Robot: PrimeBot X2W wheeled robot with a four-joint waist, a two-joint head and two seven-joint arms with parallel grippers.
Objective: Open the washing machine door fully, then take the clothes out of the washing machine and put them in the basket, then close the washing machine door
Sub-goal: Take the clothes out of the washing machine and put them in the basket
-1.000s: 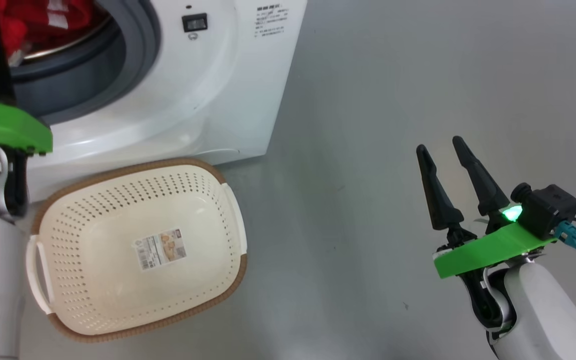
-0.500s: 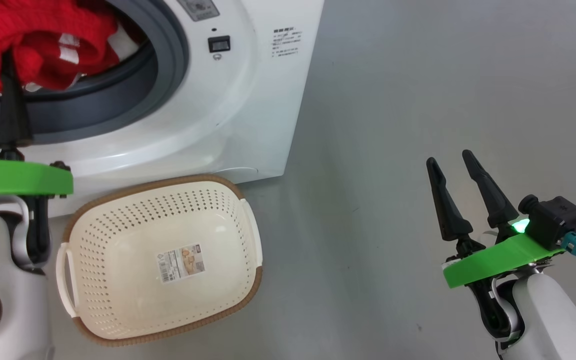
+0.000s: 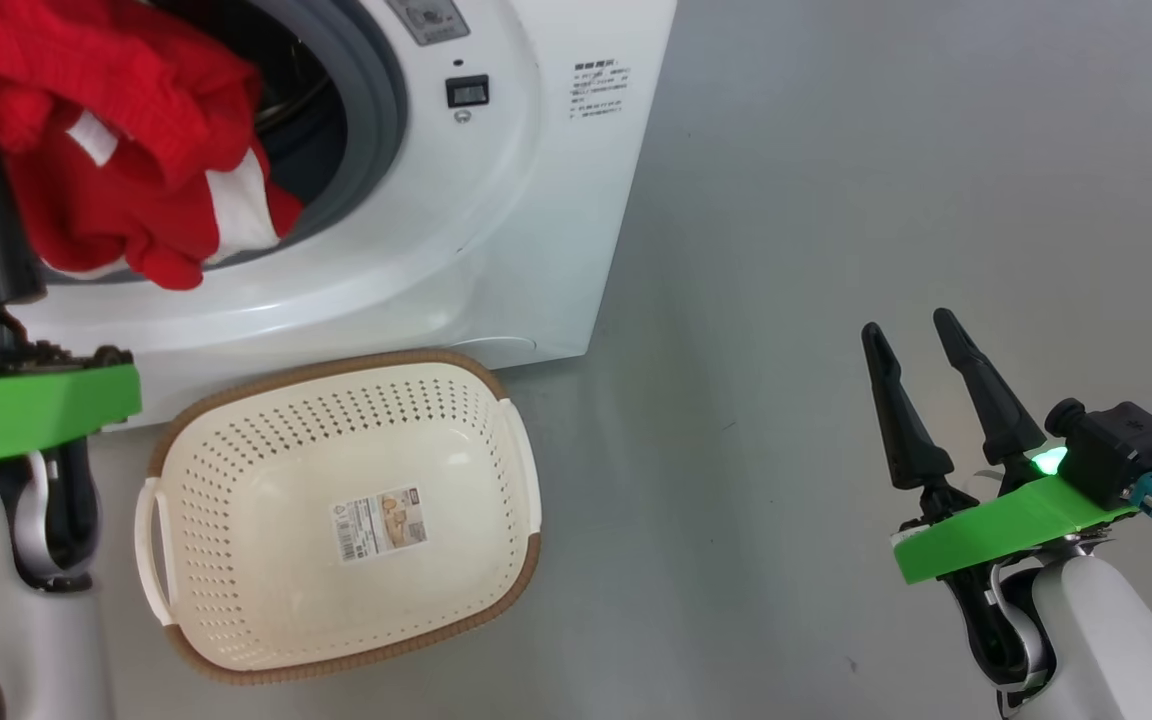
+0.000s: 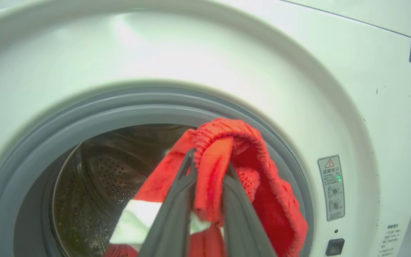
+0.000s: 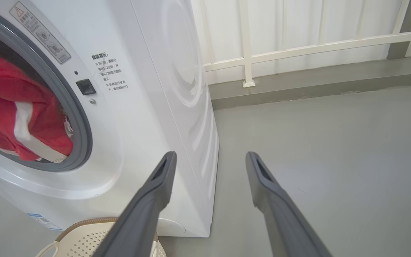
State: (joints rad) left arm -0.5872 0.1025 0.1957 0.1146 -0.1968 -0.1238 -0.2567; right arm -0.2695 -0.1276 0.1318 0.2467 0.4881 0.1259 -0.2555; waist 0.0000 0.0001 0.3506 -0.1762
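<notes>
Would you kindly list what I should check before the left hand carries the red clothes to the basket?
1. Left hand shut on the clothes: ok.
2. Clothes clear of the washing machine opening: not ok, hanging in it.
3. Basket upright and empty: ok.
4. Right hand open, apart from the basket: ok.
5. Nothing left in the drum: cannot tell.

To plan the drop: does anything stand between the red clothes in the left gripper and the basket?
Nothing visible does. The left gripper holds the clothes at the opening of the machine, hanging across its grey ring. The basket stands on the floor in front, holding just a sticker.
</notes>
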